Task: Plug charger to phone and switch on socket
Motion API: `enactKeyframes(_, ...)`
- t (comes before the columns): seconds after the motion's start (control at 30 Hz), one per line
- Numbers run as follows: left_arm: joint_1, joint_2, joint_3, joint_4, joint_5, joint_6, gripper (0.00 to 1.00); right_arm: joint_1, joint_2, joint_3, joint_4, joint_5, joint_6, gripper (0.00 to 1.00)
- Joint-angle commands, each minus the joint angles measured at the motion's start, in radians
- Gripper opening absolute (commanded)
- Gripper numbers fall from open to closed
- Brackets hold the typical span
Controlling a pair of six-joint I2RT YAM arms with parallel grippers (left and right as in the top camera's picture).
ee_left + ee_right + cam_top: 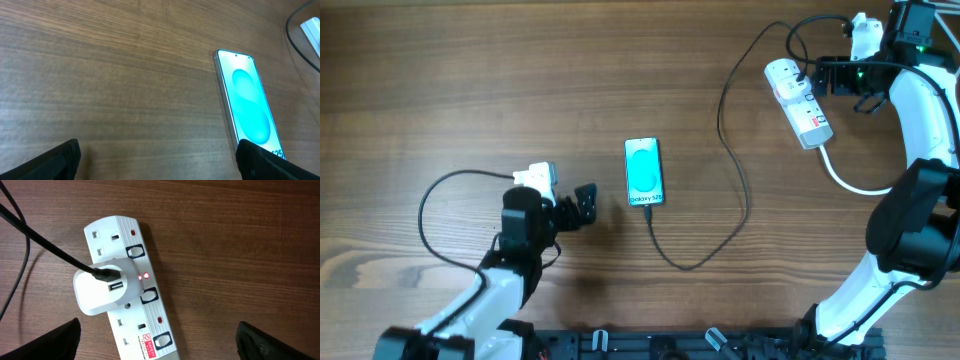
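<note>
The left gripper point(585, 203) is held with jaws spread wide; the right gripper point(825, 77) is likewise parted, nothing grasped.

Legible only as what looks like "Galaxy S25" on the screen at one end of the phone point(643, 172), with the red-ringed sticker point(148, 340) on the socket point(135, 317) too small to read.

table point(470, 80): brown wood grain, matt to my eye
my phone point(643, 172): smooth glossy glass screen
my socket point(142, 330): smooth white plastic, faint sheen
my charger point(50, 245): black cable, matt sheath
</note>
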Motion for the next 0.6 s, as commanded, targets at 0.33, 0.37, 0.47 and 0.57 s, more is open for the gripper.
enactKeyframes(0.33,-0.002,-0.283,-0.177,0.000,-0.056,0.020,1.00,0.000,0.005,-0.002,0.002,0.011,-0.018,0.99)
enactKeyframes(0.37,-0.002,-0.309,-0.177,-0.033,-0.059,0.020,1.00,0.000,0.005,-0.002,0.002,0.011,-0.018,1.00)
enactKeyframes(0.47,-0.002,-0.430,-0.177,-0.192,-0.078,0.019,1.00,0.000,0.005,-0.002,0.002,0.011,-0.017,1.00)
enactKeyframes(0.57,-0.002,-0.514,-0.177,-0.322,-0.097,0.020,1.00,0.000,0.005,-0.002,0.002,0.011,-0.018,1.00)
